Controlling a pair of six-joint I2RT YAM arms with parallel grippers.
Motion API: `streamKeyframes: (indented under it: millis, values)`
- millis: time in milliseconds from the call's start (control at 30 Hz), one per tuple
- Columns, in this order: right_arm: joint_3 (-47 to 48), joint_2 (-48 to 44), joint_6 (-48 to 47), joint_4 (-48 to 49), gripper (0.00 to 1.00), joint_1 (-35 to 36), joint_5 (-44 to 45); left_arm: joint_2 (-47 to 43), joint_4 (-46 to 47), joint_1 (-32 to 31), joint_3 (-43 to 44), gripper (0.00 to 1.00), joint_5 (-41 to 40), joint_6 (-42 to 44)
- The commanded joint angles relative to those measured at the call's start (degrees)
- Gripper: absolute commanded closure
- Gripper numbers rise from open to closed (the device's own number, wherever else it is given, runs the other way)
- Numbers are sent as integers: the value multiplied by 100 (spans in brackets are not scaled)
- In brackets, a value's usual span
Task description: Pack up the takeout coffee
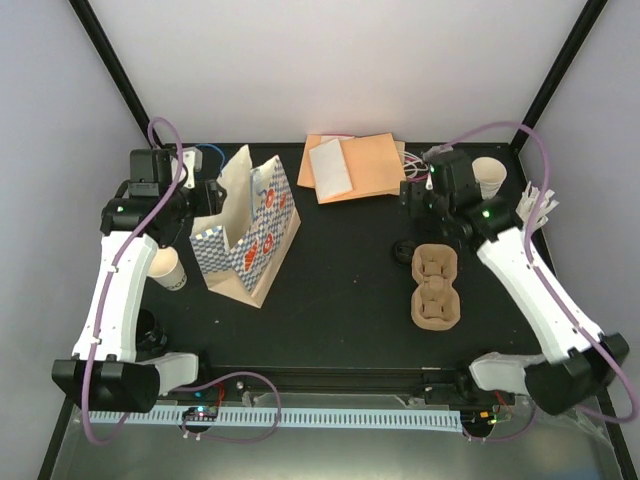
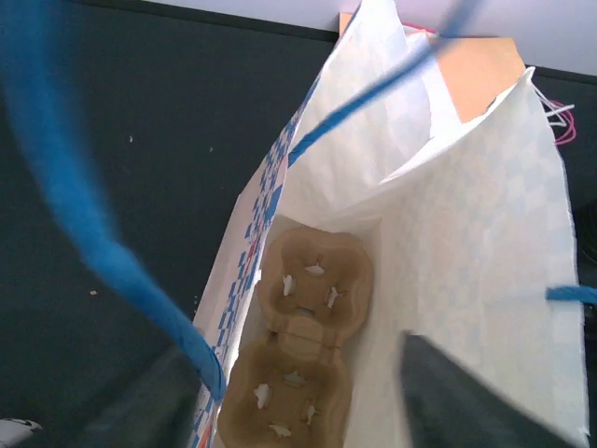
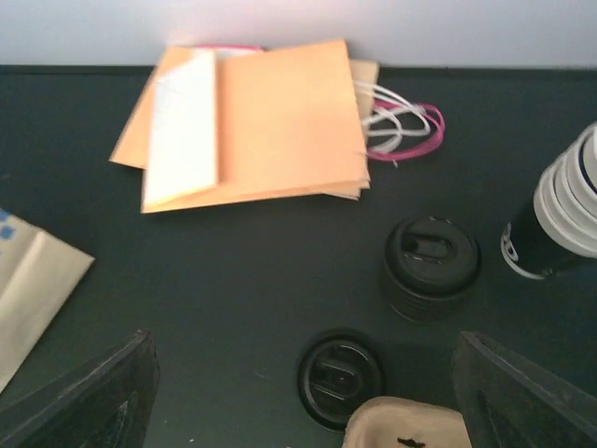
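The takeout coffee is a small paper cup with an open, cream-coloured top, standing at the left beside my left arm. One round black lid lies flat on the table, seen also from above as the lid. My left gripper hovers over the mouth of the blue-checked paper bag. In the left wrist view, the left gripper is open, with the bag's blue handle crossing by its left finger. My right gripper is open above the flat lid and holds nothing.
A brown pulp carrier lies at the bottom of the bag. A second carrier sits on the table at the right. A stack of black lids, a stack of nested cups and flat orange bags lie at the back.
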Motion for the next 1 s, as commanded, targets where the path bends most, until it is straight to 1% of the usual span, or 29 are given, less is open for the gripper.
streamKeyframes:
  millis: [0, 33, 67, 133, 233, 300, 367, 467, 567, 633, 700, 800, 967]
  values:
    - [801, 733, 587, -987, 12, -368, -153, -325, 88, 34, 61, 16, -237, -212]
    - [968, 880, 682, -1143, 12, -392, 27, -457, 105, 34, 37, 7, -396, -213]
    - [1099, 1015, 739, -1247, 12, -428, 167, -617, 171, 34, -13, 2, -504, -216]
    - [1283, 1198, 853, -1321, 12, -585, 225, -1034, 450, 34, -204, 1, -612, -190]
    - [1355, 1325, 990, -1179, 12, -1027, -106, -1652, 722, 34, -352, 1, -662, -191]
    - [1354, 1424, 1086, -1080, 12, -1405, -302, -1983, 789, 29, -390, 1, -603, -162]
    - [1463, 1668, 1199, -1110, 13, -1656, -218, -2252, 773, 29, -437, 1, -454, -183]
    - [1837, 2099, 1268, -1223, 19, -1823, 196, -2654, 958, 26, -787, 1, 261, -445]
    - [2235, 2527, 1327, -1324, 30, -1846, 808, -3169, 1561, 25, -1526, 1, 1276, -660]
    - [2529, 2806, 1275, -1419, 33, -1870, 1102, -3414, 1929, 12, -1852, 1, 1867, -856]
    - [2835, 3112, 1184, -1543, 38, -1975, 1202, -3516, 2183, -79, -2042, 1, 2261, -1093]
    - [3220, 3508, 1021, -1686, 41, -2179, 921, -3469, 2335, -328, -2186, 1, 2628, -1168]
    - [3473, 3955, 617, -1689, 40, -2360, 718, -3344, 2157, -718, -2166, 1, 2634, -795]
